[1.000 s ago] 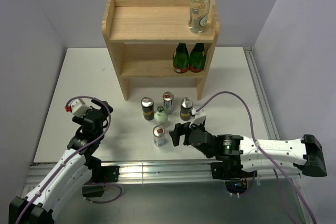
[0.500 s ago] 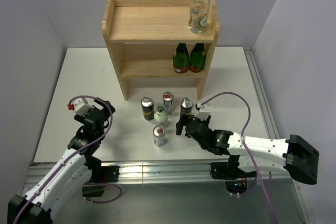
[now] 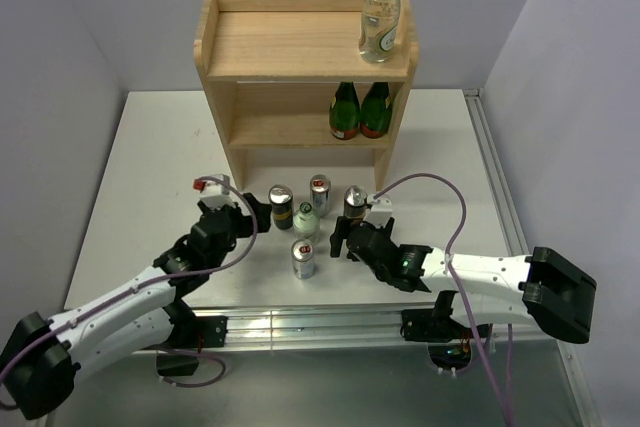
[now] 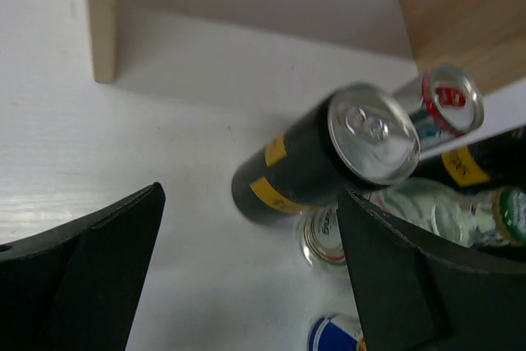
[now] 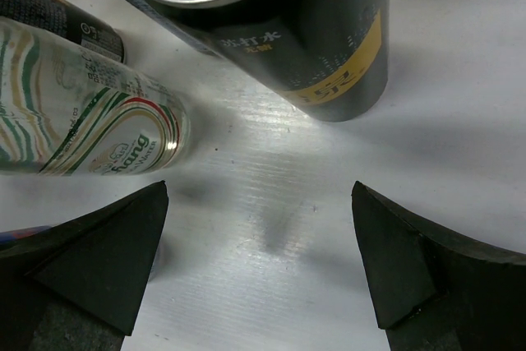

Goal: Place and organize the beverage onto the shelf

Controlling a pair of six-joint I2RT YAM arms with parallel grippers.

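The wooden shelf (image 3: 290,42) stands at the back with one clear green-capped bottle (image 3: 380,12) on its top board. On the table in front stand two black cans (image 3: 281,207) (image 3: 354,205), two silver-blue-red cans (image 3: 320,194) (image 3: 303,259) and a second clear bottle (image 3: 306,221). My left gripper (image 3: 252,211) is open just left of the left black can (image 4: 320,166), which lies ahead of the gap and toward its right finger (image 4: 394,285). My right gripper (image 3: 340,243) is open and empty, just short of the right black can (image 5: 329,30), with the clear bottle (image 5: 82,121) to its left.
Two dark green bottles with red labels (image 3: 360,112) stand at the right of the shelf's lower tier. The shelf's legs (image 4: 100,14) stand beyond the cans. Grey walls close in on both sides of the white table (image 3: 150,167).
My left arm has swung in from the table's left side up to the left black can. My right gripper has come down just short of the right black can.
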